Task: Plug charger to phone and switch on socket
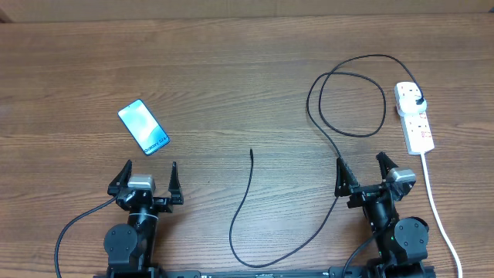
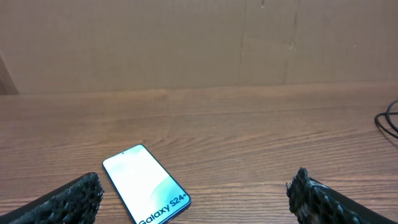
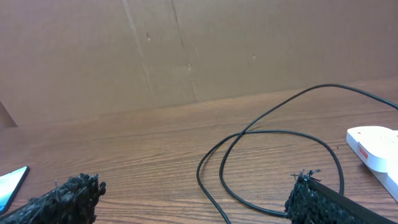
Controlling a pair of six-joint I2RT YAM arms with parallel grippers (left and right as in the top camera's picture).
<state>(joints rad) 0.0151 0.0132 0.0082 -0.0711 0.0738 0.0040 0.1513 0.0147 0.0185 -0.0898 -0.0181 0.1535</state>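
A glossy phone, thin looped charger and oblong white socket were laid on grained worktop; left gripper and right gripper jaws were spread.

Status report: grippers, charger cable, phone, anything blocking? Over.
Left gripper, right gripper open, empty. Thin black charger cable lying loose, tip apart from blue-screened smartphone. Black plug at white power strip. Nothing blocking.

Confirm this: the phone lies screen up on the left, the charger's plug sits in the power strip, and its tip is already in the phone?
Not the last part. The overhead view shows the tip of the charger lying loose mid-table, well apart from the phone. The phone does lie screen up on the left, and the plug sits in the power strip.
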